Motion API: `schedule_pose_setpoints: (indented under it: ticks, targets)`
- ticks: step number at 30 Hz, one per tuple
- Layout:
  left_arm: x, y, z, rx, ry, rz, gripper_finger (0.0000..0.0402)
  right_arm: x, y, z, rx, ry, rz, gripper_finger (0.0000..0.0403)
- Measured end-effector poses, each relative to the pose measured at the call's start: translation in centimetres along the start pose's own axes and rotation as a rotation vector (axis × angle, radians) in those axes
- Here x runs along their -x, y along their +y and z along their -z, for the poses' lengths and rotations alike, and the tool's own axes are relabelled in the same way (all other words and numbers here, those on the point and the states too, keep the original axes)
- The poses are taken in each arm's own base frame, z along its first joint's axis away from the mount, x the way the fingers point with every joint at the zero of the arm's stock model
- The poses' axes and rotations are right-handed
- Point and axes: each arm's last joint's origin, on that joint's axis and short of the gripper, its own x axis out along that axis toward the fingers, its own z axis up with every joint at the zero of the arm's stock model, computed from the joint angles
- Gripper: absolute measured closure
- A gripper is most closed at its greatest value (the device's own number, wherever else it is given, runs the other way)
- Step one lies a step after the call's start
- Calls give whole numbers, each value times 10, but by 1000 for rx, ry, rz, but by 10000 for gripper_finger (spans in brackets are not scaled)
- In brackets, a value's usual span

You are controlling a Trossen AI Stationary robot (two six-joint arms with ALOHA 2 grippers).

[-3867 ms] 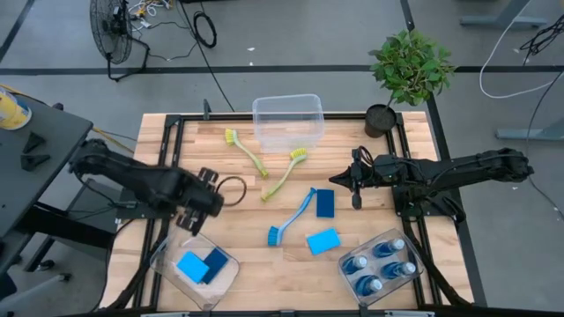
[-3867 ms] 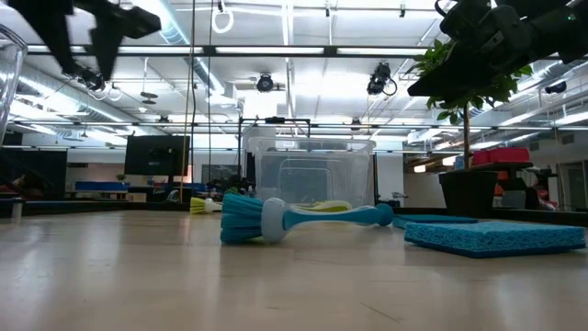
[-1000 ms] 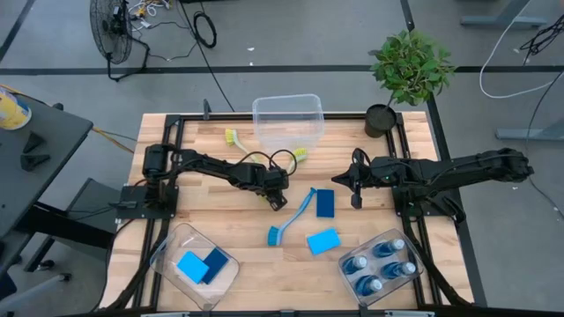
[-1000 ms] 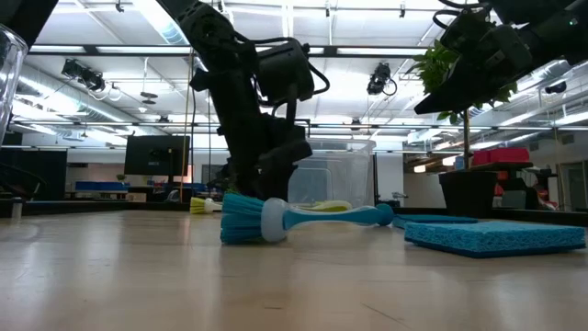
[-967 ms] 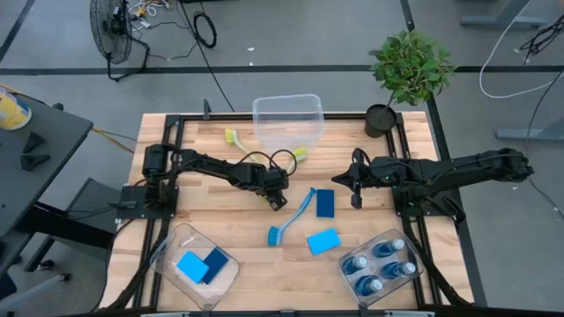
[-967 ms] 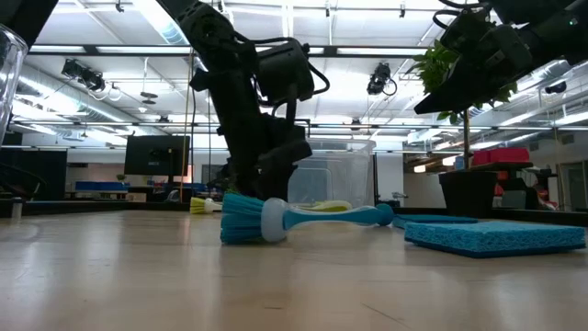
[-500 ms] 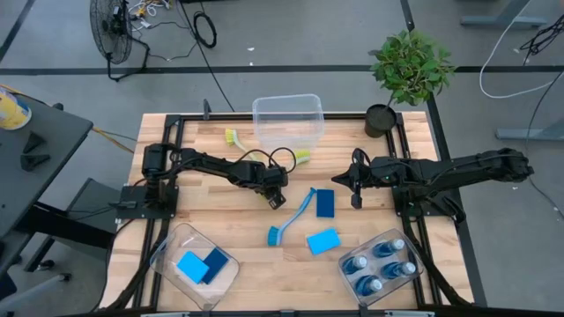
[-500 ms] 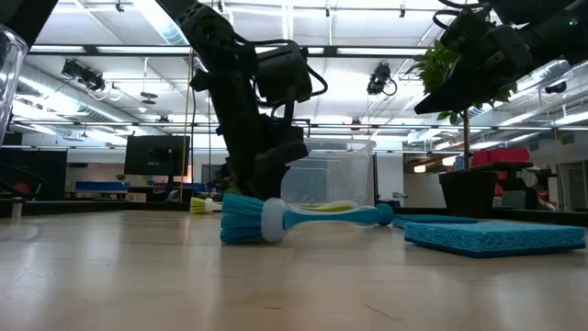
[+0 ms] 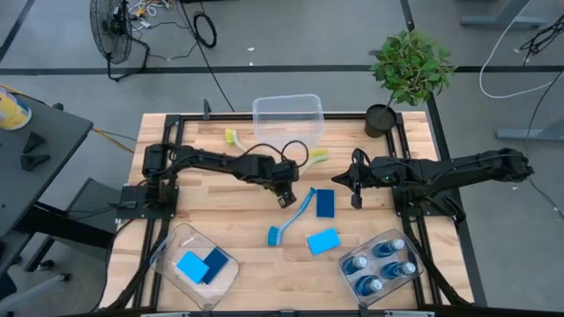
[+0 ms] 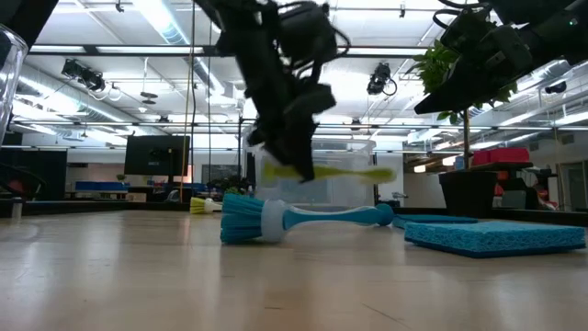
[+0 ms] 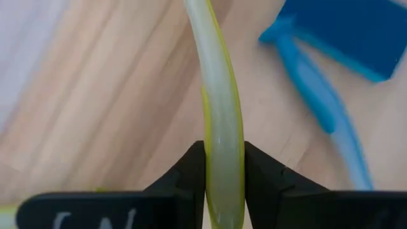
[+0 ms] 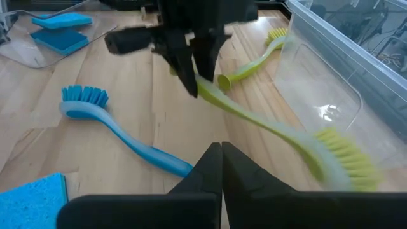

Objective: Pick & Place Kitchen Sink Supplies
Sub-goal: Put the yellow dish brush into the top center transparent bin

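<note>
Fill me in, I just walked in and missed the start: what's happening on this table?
The left claw is shut on a yellow-green dish brush and holds it off the wood, near the empty clear bin. The right claw hangs shut over the table's right side. A blue dish brush and two sponges lie loose; a second yellow-green brush lies by the bin.

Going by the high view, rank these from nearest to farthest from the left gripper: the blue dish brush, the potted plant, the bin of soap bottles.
From the left gripper:
1. Blue dish brush, just beside it at the table's middle.
2. Bin of soap bottles, at the near right corner.
3. Potted plant, off the far right corner.
</note>
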Motion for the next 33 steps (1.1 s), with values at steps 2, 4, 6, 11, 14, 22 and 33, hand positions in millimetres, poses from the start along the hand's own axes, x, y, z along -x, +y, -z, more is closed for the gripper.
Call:
schedule_pose_setpoints:
  ticks: [2,4,6,11,14,22,33]
  targets:
    - [9,-2,-10,-26,-20,-15,322,0,0,0,0,0,0,399]
    - [18,-2,-19,-51,-26,-33,322,0,0,0,0,0,0,399]
    - [25,-1,-24,-73,-16,-55,322,0,0,0,0,0,0,399]
    - [45,-1,-40,-136,-45,-120,322,0,0,0,0,0,0,399]
    - [54,4,-51,-162,-76,-164,322,0,0,0,1,0,0,399]
    - [70,48,-84,-196,-142,-253,322,0,0,0,1,0,0,399]
    - [79,135,-109,-207,-155,-344,318,0,0,0,1,0,0,399]
